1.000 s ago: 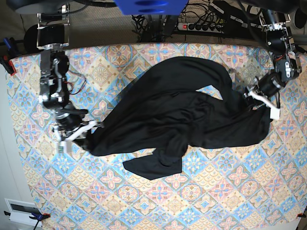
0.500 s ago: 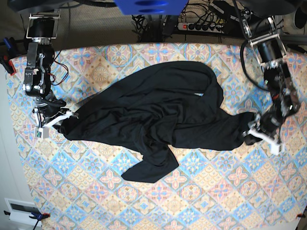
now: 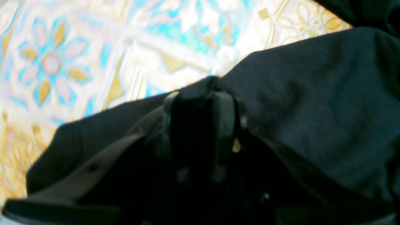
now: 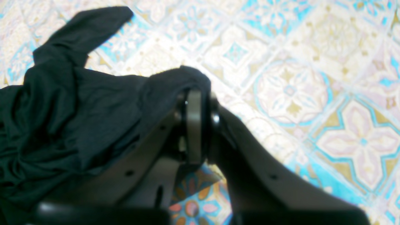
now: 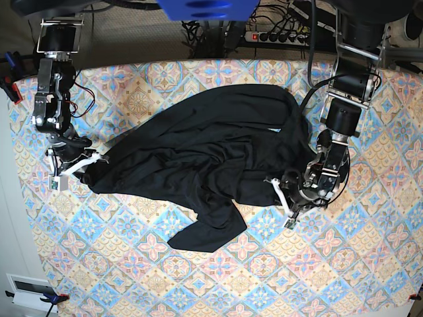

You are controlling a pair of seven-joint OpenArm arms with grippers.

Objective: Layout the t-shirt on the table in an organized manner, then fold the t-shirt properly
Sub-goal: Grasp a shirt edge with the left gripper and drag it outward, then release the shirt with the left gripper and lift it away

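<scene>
From above, the t-shirt (image 5: 211, 158) lies bunched up in the middle of the table (image 5: 370, 277). The right gripper (image 5: 73, 165) pinches the shirt's left edge, probably to pull it flat. The left gripper (image 5: 285, 198) sits at the shirt's other edge, by its lower corner. Half a second ago that gripper was farther out from the shirt, pulling it long; now it has come back in and the shirt looks shorter. In the left wrist view, the left gripper (image 3: 200, 103) is partly apart with dark cloth around it; I cannot tell if it holds any. In the right wrist view, the right gripper (image 4: 197, 100) is squeezed tight on a shirt fold.
</scene>
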